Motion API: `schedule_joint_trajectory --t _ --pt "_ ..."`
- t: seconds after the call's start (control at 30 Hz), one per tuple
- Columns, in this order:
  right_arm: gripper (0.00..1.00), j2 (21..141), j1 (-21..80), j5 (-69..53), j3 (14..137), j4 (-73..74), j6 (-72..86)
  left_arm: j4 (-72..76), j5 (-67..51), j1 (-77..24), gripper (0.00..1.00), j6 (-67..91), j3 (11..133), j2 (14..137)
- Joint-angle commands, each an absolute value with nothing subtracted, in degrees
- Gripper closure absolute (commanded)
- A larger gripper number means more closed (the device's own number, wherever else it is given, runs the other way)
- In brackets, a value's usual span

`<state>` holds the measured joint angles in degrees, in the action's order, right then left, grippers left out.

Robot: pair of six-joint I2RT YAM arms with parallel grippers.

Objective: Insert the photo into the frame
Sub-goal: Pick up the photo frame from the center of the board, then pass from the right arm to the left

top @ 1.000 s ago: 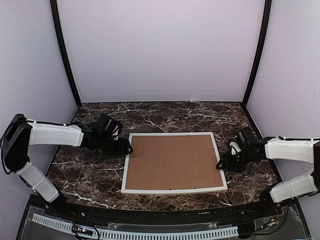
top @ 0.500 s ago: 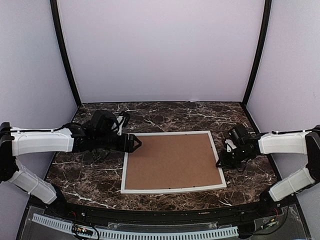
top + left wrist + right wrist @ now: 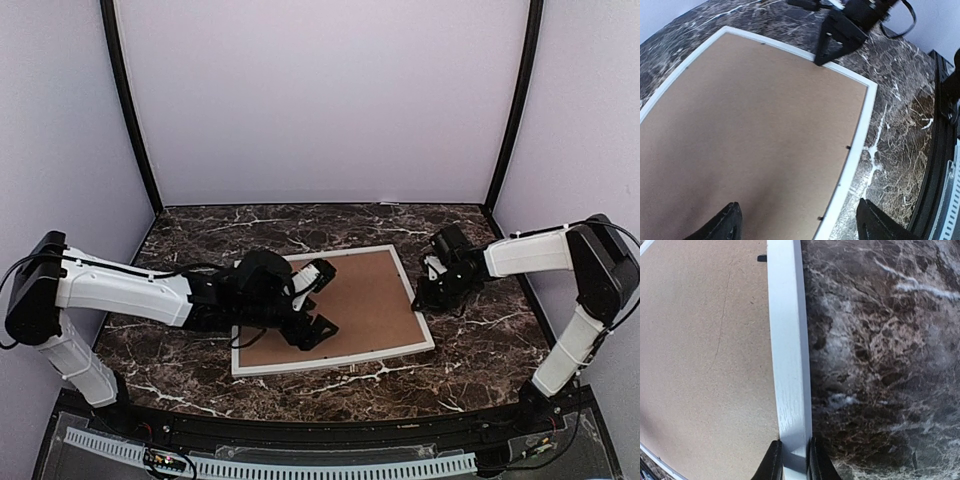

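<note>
The frame (image 3: 333, 361) lies flat on the marble table, slightly turned, its thin white border around a plain brown backing board (image 3: 365, 300). The photo is not in view. My right gripper (image 3: 420, 300) is shut on the frame's right border; in the right wrist view both fingers clamp the white strip (image 3: 787, 350) at the gripper (image 3: 792, 450). My left gripper (image 3: 318, 300) hangs open over the board's left half. In the left wrist view its fingertips (image 3: 867, 217) straddle the board (image 3: 755, 125) and the border (image 3: 860, 145), gripper (image 3: 797, 212) holding nothing.
Dark marble tabletop (image 3: 480, 330) surrounds the frame, closed in by pale walls at the back and sides. A black rail (image 3: 320, 425) runs along the near edge. Small black tabs (image 3: 848, 147) sit along the board's rim.
The right gripper has shut on the frame's right border and the frame has turned and shifted left. The left arm has swung right over the board, opening wider.
</note>
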<state>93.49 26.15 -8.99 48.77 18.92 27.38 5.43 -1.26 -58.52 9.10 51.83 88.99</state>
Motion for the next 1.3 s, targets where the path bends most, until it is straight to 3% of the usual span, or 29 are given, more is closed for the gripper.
schedule_joint_trajectory --t 0.0,0.5,1.27 --pt "1.00 95.9 26.2 -9.5 54.2 19.8 25.9 7.9 4.1 -63.2 0.18 -2.6 56.9 94.5" --pt "1.00 94.7 25.4 -17.2 61.5 29.5 21.7 5.9 12.4 -72.4 0.16 -18.6 65.2 106.9" --pt "1.00 90.8 25.3 -21.3 62.0 35.9 21.2 3.8 32.4 -74.8 0.19 -23.4 67.9 115.1"
